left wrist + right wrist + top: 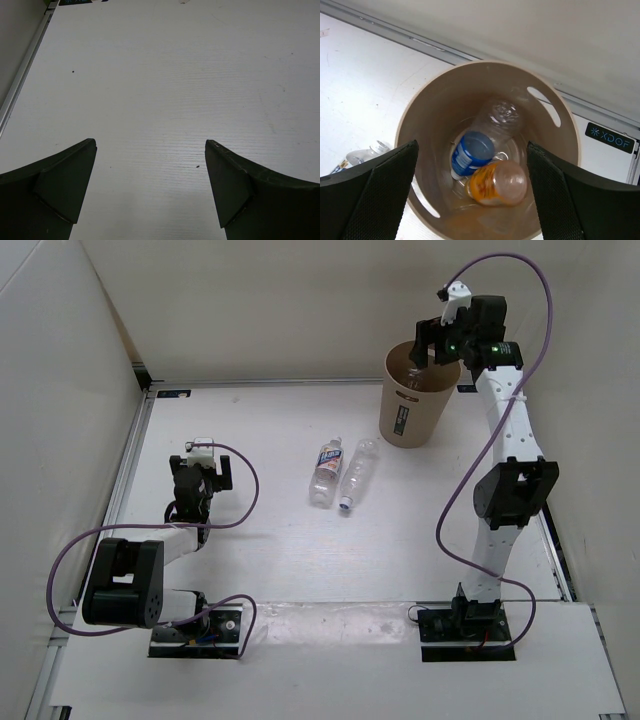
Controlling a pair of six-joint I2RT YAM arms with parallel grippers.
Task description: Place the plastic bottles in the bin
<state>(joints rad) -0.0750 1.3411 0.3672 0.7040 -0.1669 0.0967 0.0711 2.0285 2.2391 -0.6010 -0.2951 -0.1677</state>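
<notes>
The tan bin (412, 400) stands at the far right of the table. My right gripper (432, 340) hangs open and empty above its mouth. In the right wrist view the bin (440, 100) holds the short orange bottle (497, 183) and the clear bottle with the blue label (477, 145). The clear bottle with the white red-blue label (326, 471) and the plain clear bottle with the blue cap (358, 474) lie side by side mid-table. My left gripper (203, 472) is open and empty over bare table at the left, its fingertips (75, 175) wide apart.
White walls close in the table on the left, back and right. A metal rail (128, 465) runs along the left edge. A dark XDOF sticker (611, 138) sits on the table behind the bin.
</notes>
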